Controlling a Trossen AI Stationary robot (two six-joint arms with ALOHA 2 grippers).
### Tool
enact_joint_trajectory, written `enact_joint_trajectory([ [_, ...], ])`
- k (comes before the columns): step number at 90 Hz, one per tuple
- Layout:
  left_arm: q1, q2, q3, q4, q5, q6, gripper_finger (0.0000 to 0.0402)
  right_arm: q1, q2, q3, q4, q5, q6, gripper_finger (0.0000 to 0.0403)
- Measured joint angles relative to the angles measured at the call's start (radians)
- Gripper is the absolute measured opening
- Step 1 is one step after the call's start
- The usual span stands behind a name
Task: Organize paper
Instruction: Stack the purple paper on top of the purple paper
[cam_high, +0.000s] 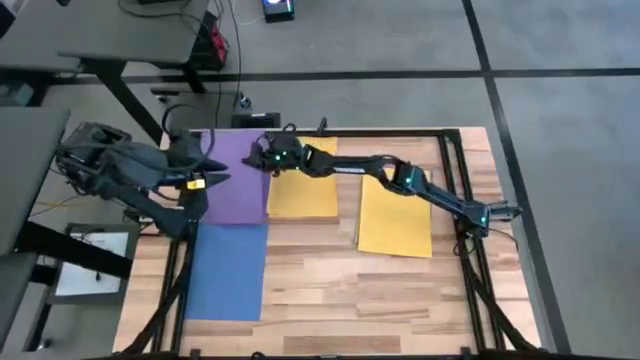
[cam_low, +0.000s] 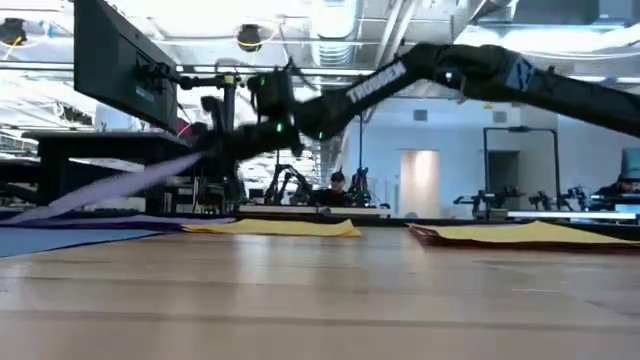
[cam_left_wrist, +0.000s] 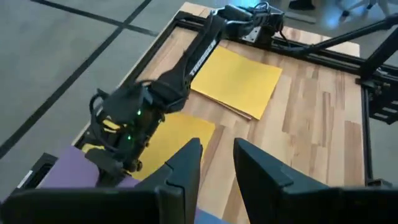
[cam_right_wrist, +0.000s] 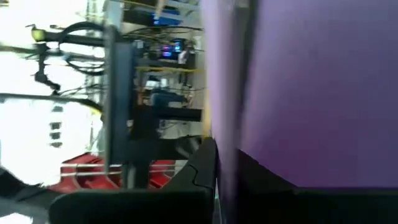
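Left gripper (cam_high: 205, 180) hovers over the thin purple paper sheet (cam_high: 236, 190), fingers narrowly parted, holding nothing. Flat blue paper sheet (cam_high: 228, 271) lies just below. Right gripper (cam_high: 262, 157) pinches the purple sheet's lifted edge. Two yellow paper stacks (cam_high: 303, 192) (cam_high: 395, 216) rest on the wooden slatted table (cam_high: 340, 290).

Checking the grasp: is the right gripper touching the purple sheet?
Touching. In the right wrist view the purple sheet runs edge-on between the right gripper jaws.
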Motion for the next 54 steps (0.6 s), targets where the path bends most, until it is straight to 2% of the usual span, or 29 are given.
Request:
enact_joint_trajectory([
  [15,0.000,0.001,0.000,0.000,-0.001,-0.028,0.0082,0.002,0.001,0.004,-0.061,0.030,-0.038,0.0000],
  [54,0.000,0.000,0.000,-0.015,-0.004,-0.023,0.0082,0.005,0.001,0.004,-0.040,0.085,-0.159,0.0000],
])
